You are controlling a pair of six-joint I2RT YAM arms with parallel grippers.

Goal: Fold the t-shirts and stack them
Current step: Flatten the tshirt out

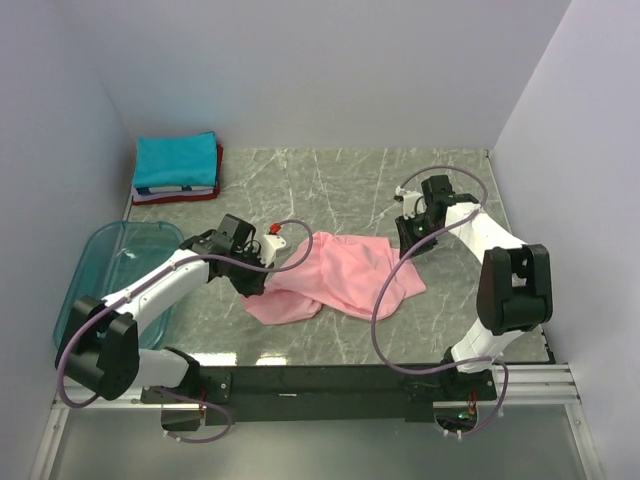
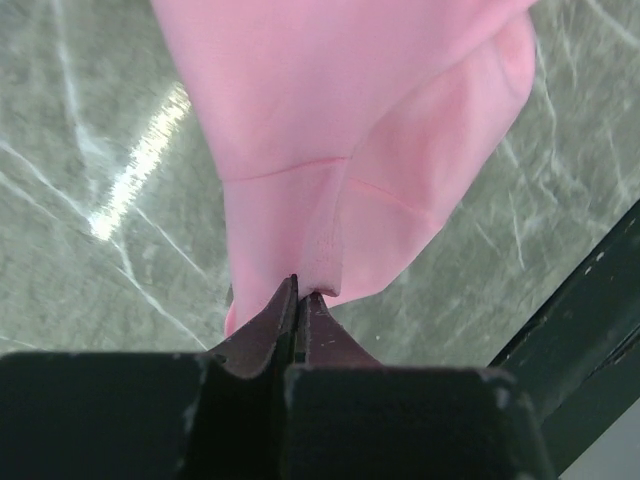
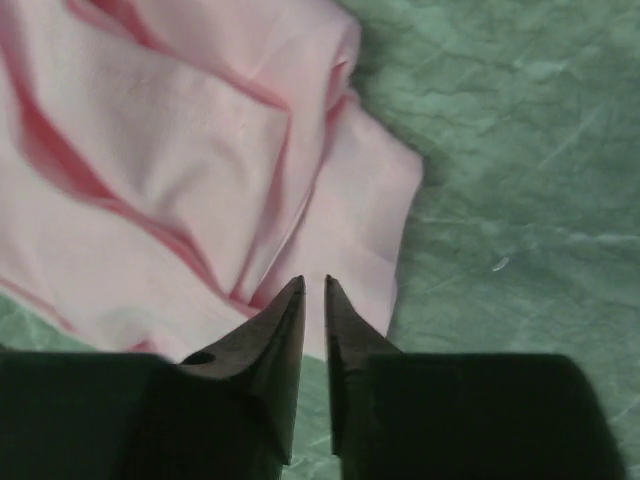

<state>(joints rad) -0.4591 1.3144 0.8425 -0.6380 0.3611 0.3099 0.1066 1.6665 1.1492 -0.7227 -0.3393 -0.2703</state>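
L gripper (image 1: 255,287) (image 2: 297,292): jaws pressed tight together, pinching a fold of the pink shirt (image 1: 340,275) (image 2: 300,100) right at the tips. From the pinch the cloth runs up and away ahead of the jaws, w/ a stitched hem line crossing just past the tips. Grey marbled table (image 1: 330,180) (image 2: 80,200) shows on both sides of the jaws, under the cloth.

R gripper (image 1: 408,243) (image 3: 313,285): jaws narrow, only a thin slit between them. The pink shirt (image 3: 150,150) lies ahead and to the left of the tips, bunched in soft creases; its edge reaches the tips and pink shows thru the slit. Can't tell if the cloth is actually nipped. Bare table (image 3: 520,180) to the right of the jaws.

Top view: shirt is a crumpled heap mid-table, btwn the two grippers, L one at its left edge, R one at its right edge.

Far behind the L gripper, in the back left corner: folded teal shirt (image 1: 175,158) on top of a pile w/ red and white edges (image 1: 175,192). Blue see-thru bin (image 1: 95,270) sits beside the L arm, well apart from the jaws.
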